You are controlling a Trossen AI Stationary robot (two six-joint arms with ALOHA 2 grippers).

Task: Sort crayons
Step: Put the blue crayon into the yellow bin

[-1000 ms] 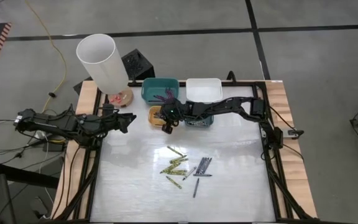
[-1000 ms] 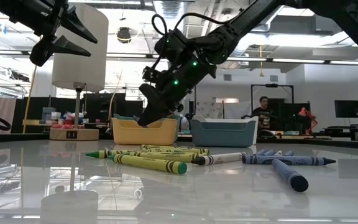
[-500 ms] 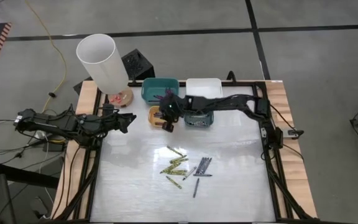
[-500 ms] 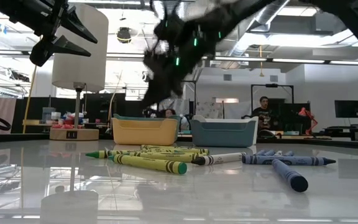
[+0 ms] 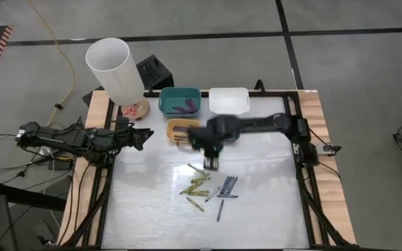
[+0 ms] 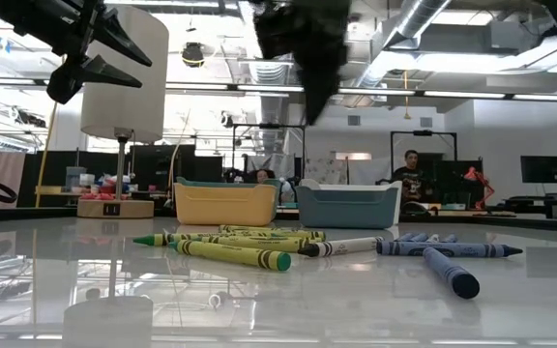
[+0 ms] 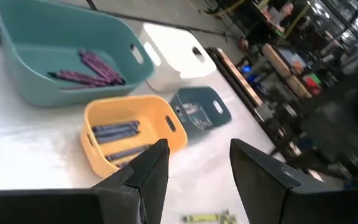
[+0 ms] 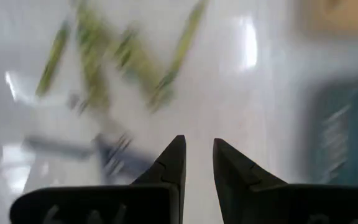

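Observation:
Loose crayons lie flat on the white table near its middle. The yellow-green crayons (image 5: 197,185) are on the left and the blue and grey crayons (image 5: 227,187) on the right; the low view shows the same yellow-green crayons (image 6: 235,253) and blue crayons (image 6: 450,271). My right gripper (image 5: 211,164) hangs blurred above the pile's far edge, pointing down. Its fingers (image 8: 197,155) are slightly open with nothing between them. My left gripper (image 5: 145,137) waits open (image 7: 197,163) above the table's left side.
Four small bins stand at the far side: a teal bin (image 7: 17,81) with purple crayons, a white bin (image 5: 229,101), a yellow bin (image 7: 95,152) with blue crayons and a slate bin (image 7: 216,112). A lamp with a white shade (image 5: 115,68) stands at the far left corner.
My right gripper has left the yellow bin, risen, and swung toward the table's near edge. It now hangs over the crayon pile, tipped from a slant to point nearly straight down. The crayons on the table have not moved.

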